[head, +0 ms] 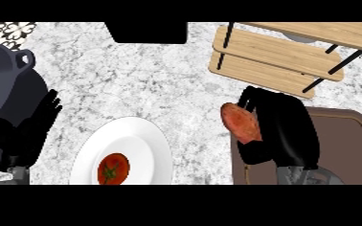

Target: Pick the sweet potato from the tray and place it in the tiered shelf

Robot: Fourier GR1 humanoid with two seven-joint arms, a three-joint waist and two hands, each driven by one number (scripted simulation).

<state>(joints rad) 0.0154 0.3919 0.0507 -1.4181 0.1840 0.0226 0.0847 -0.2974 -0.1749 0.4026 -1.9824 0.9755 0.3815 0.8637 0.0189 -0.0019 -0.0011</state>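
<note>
At the far left, the left hand (32, 129) rests near the view's edge with its fingers straight and spread upward, holding nothing, just in front of a dark pot (16, 84) with a loop handle that sits on the marbled counter (141, 81). To its right lies a white plate (138, 143) carrying a tomato (113, 168), which has no part in the task. A dark rectangular shape at the top middle of the counter cannot be made out. Further right, the sweet potato (240, 122) is in the right hand (286, 129), whose fingers and thumb curl round it from the right side; the reddish-brown tuber sticks out to the left of the palm. It appears lifted off the brown tray (339, 139), hanging at about the tray's left edge, though how high it is cannot be told from this steep view. Above and to the right stands the tiered shelf (279, 60), with pale wooden boards on thin black posts, near the hand but apart from it. The step in hand looks like the carry: the pick seems done and the placing is not yet done. The next move likely calls for taking the sweet potato up and to the right over a shelf board, steering between the black posts, lowering it until it rests on the wood, and only then spreading the fingers.
</note>
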